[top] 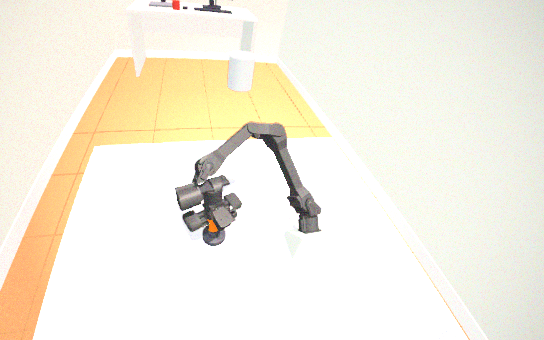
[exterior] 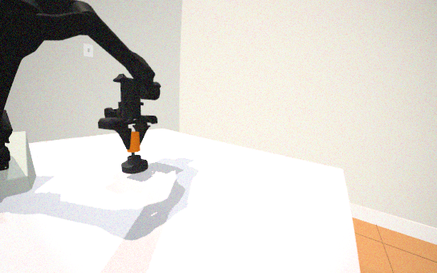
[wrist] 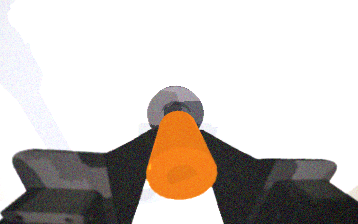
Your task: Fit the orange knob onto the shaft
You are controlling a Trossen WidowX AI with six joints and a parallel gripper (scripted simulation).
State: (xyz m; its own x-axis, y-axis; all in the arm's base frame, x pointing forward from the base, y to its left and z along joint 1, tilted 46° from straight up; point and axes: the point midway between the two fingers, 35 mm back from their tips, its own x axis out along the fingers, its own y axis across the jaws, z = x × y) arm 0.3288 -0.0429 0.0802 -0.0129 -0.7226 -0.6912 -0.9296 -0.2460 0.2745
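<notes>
Fingers (top: 213,226) (exterior: 134,141) point down, gripping the orange knob (top: 213,226) (exterior: 133,142) (wrist: 181,155).

In the wrist view the orange knob (top: 213,226) (exterior: 134,141) (wrist: 181,160) hides most of the shaft (exterior: 132,154) and its own hole. The exterior view's edge cuts off the arm (top: 289,165) (exterior: 108,38); from the top, the end effector (top: 218,216) (exterior: 134,141) (wrist: 181,150) covers the knob's upper part.

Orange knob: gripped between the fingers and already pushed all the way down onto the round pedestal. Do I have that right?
Not quite: the orange knob is not all the way down. The exterior view shows a gap between its lower end and the round pedestal, with a bit of dark shaft visible there. It is indeed gripped between the fingers.
</notes>
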